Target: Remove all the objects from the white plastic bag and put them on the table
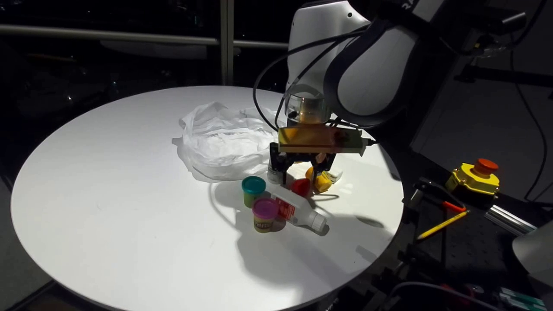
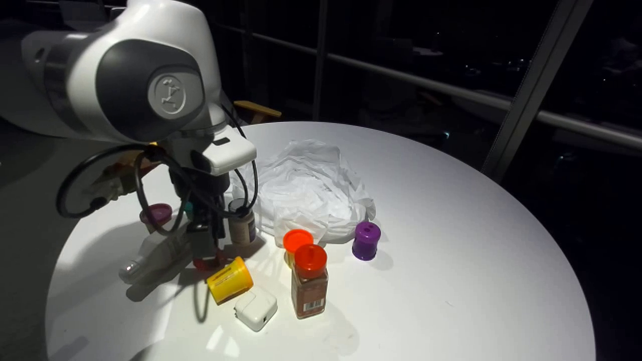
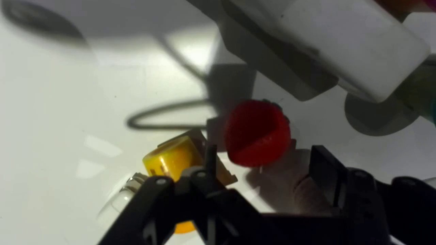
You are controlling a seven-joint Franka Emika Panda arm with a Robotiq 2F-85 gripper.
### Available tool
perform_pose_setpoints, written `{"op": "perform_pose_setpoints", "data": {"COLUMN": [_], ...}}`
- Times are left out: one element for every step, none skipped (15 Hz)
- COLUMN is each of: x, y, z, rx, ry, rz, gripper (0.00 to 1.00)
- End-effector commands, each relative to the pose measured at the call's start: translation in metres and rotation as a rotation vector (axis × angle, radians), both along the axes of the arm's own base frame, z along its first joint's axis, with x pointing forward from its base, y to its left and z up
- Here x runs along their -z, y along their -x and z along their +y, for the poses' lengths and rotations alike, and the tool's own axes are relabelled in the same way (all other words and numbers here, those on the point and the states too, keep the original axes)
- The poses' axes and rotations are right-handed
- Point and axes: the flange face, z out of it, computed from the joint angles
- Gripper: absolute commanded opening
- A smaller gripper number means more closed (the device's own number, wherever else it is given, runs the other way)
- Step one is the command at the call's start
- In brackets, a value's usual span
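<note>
My gripper (image 3: 264, 149) stands open low over the table (image 1: 129, 216). In the wrist view a red strawberry-like object (image 3: 259, 136) lies ahead, with a gap between it and each finger. The white plastic bag (image 1: 196, 162) sits behind; only crumpled plastic shows inside. On the table beside the gripper are a white bottle (image 1: 298, 209) on its side, a purple-lidded jar (image 1: 264, 218), a teal-lidded jar (image 1: 252, 194), a tipped yellow tub (image 2: 230, 281) and a dark-capped jar (image 2: 242, 228). An orange-lidded tub (image 2: 297, 240), a red-capped spice bottle (image 2: 310, 288) and a purple container (image 2: 366, 241) stand nearer the bag.
A white charger block (image 2: 256, 308) lies by the yellow tub. Loose cables (image 1: 276, 82) loop from the arm down around the gripper. Off the tabletop sits a yellow device with a red button (image 1: 475, 179), near a pencil (image 1: 443, 225).
</note>
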Motion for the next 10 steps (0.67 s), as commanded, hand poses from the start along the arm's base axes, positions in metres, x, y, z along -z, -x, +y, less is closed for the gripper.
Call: {"op": "perform_pose_setpoints", "data": {"x": [-0.054, -0.075, -0.095, -0.116, -0.137, -0.157, -0.174, -0.199, -0.220, -0.242], "y": [0.001, -0.003, -0.004, -0.006, -0.009, -0.012, -0.018, -0.024, -0.032, -0.040], "z": [0.004, 0.004, 0.003, 0.005, 0.006, 0.006, 0.005, 0.004, 0.004, 0.003], "rx": [-0.023, -0.039, -0.065, -0.106, -0.129, -0.165, -0.219, -0.255, -0.310, -0.349], "ry": [0.062, 0.073, 0.088, 0.077, 0.072, 0.071, 0.067, 0.060, 0.050, 0.036], "rz": [-0.052, -0.067, -0.051, -0.030, -0.001, 0.025, 0.062, 0.085, 0.112, 0.133], "gripper": [0.99, 1.00, 1.00, 1.00, 1.00, 1.00, 1.00, 1.00, 1.00, 1.00]}}
